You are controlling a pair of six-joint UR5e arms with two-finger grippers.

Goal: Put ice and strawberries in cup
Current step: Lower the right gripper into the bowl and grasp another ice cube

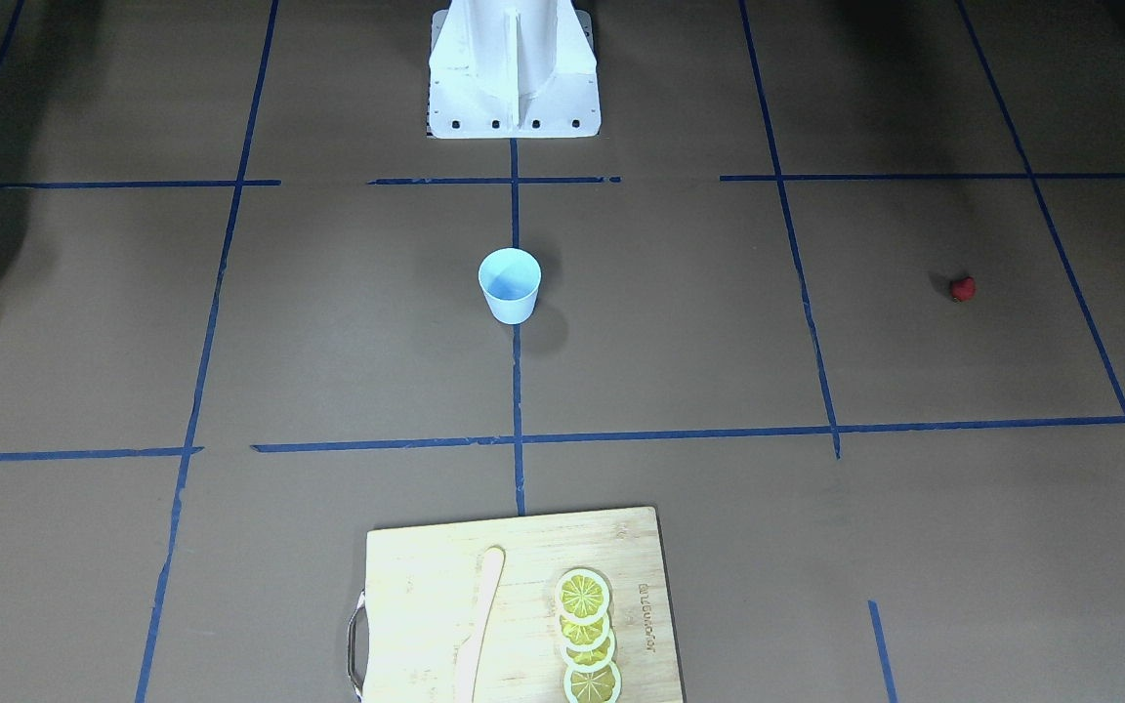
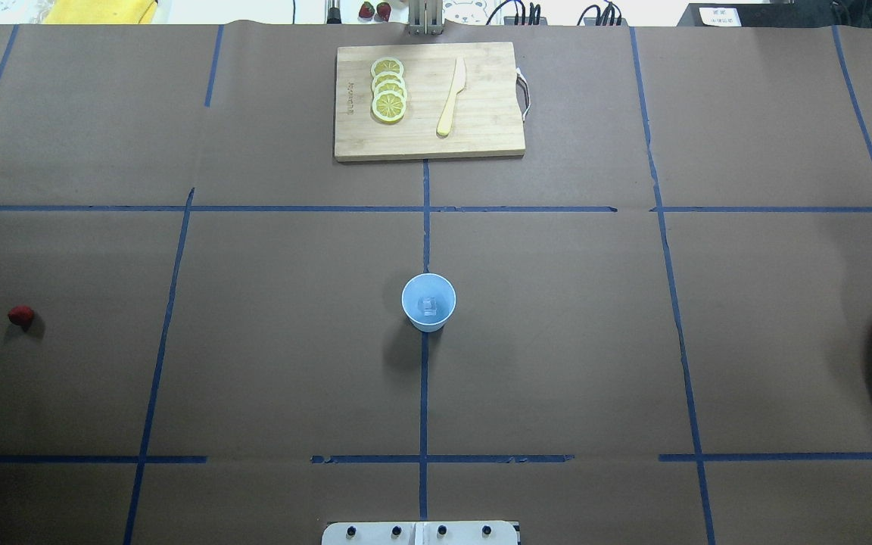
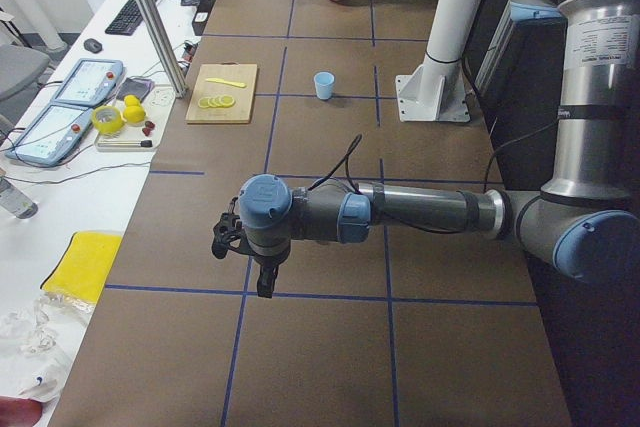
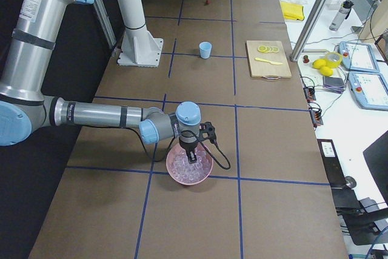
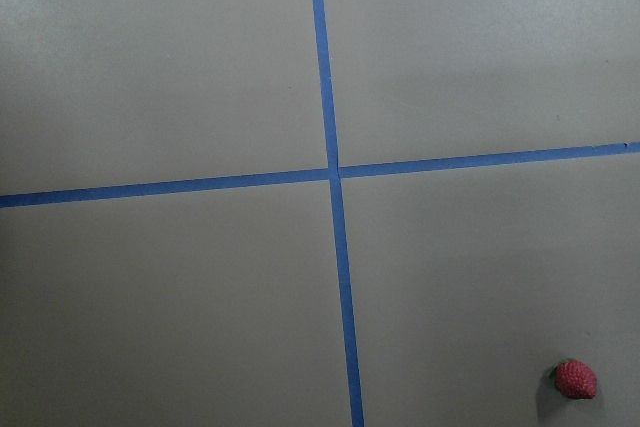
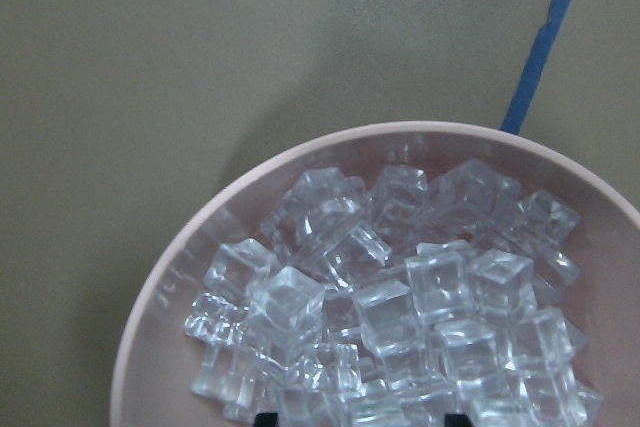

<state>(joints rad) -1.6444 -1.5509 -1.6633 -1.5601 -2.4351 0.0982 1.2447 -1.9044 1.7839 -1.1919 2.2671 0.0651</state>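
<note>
The task is judged to be partly done. What looks like one ice cube [image 2: 428, 306] is seen at the bottom of the cup [image 2: 412, 294], which is stood upright in the middle of the bench [image 2: 254, 341]. The strawberry [image 2: 21, 316] is not yet put in. It is seen lying on the bench, far out on the robot's left side, well apart from the cup. More ice [image 6: 400, 297] is heaped in the pink bowl [image 6: 215, 232], far out on the right side.

The left arm [image 3: 420, 212] is stretched out low over the bench, and the left gripper [image 3: 263, 285] is pointed down. It is held near the strawberry but not right above it, as the berry is seen only in a corner of the left wrist view. Whether this gripper is spread or closed cannot be told.

The right arm [image 4: 103, 114] is stretched out the same way, and the right gripper [image 4: 193, 157] is hung just over the ice in the bowl. Two dark fingertips [image 6: 265, 419] are seen far apart at the bottom of the right wrist view, so this gripper is judged to be spread wide, with nothing held.
</note>
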